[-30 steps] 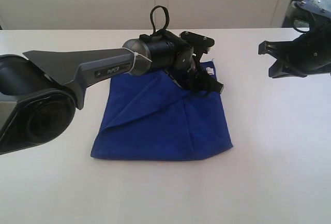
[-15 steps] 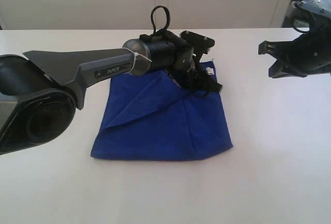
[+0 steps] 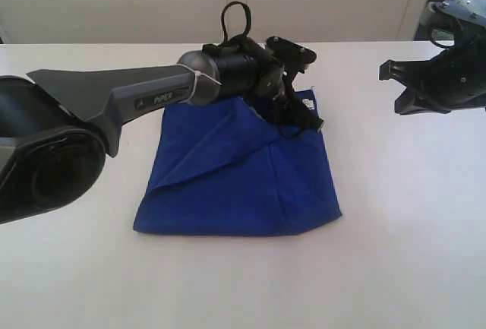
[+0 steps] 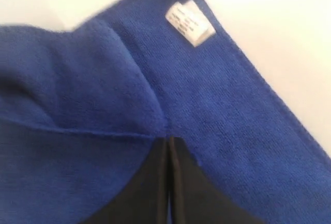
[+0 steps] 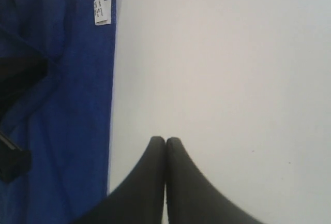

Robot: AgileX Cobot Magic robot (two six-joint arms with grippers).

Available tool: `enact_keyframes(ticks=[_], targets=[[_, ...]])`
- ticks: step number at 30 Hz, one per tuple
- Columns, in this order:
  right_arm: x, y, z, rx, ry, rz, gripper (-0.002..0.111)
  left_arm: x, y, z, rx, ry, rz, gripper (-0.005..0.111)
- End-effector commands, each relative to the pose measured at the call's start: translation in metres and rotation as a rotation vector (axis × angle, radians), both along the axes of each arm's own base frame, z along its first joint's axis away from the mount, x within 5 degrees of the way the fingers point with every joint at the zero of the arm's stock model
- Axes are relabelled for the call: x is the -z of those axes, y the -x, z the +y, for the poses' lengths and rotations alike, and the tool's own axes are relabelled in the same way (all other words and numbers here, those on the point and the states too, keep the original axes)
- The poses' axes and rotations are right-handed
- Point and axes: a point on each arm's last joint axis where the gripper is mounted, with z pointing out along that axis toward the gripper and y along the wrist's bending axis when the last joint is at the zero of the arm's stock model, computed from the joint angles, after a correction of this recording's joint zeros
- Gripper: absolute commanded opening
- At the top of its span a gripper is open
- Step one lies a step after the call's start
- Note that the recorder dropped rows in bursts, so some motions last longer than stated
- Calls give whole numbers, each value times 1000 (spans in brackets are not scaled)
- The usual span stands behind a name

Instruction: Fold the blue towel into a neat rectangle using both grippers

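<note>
Left claw has closed, pinching a fold of the blue towel; right claw, together, hangs clear of it.

Saw the towel lying mid-table, its tag at the far right corner. Saw the left gripper on the towel just beside the tag, and the right gripper well apart to the right.
</note>
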Motion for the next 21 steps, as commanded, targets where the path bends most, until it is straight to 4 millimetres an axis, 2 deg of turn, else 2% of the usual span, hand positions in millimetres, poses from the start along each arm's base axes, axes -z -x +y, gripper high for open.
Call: enact_keyframes(ticks=[1, 5, 9, 13, 17, 21], targets=[[1, 1, -3, -4, 11, 0, 0, -34, 4, 8, 10, -59, -57, 0], [1, 1, -3, -5, 10, 2, 0, -47, 8, 17, -4, -120, -45, 0], [1, 1, -3, -5, 10, 2, 0, -46, 9, 15, -14, -83, -10, 0], [1, 1, -3, -6, 9, 3, 0, -31, 10, 5, -18, 22, 51, 0], [1, 1, -3, -6, 9, 3, 0, -12, 9, 0, -20, 27, 82, 1], [1, 1, -3, -5, 10, 2, 0, -1, 8, -1, -22, 19, 99, 17]])
